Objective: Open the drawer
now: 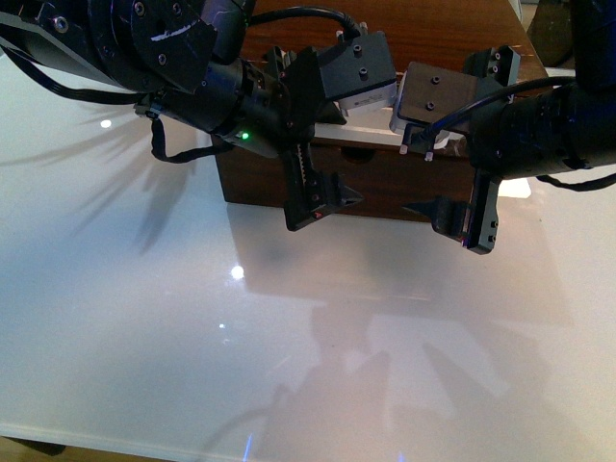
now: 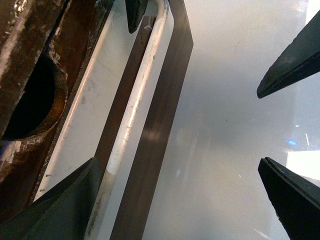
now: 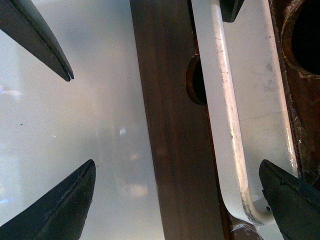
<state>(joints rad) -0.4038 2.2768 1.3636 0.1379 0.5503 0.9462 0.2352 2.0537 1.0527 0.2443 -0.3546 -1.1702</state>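
left gripper (image 2: 175,120) and right gripper (image 3: 160,115) gape wide beside the white handle (image 3: 227,115) of the drawer (image 3: 170,150); i reckon they're lining up to hook it.

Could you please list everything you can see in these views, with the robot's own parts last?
cabinet: one, dark brown wood, far centre of the table
drawer: one, dark brown, scuffed, behind the handle
handle: one, white bar, across the drawer front
lower panel: one, dark brown, plain, below the handle
table: one, glossy white, under everything
left gripper: one, black, open, fingers either side of the handle
right gripper: one, black, open, fingers either side of the handle
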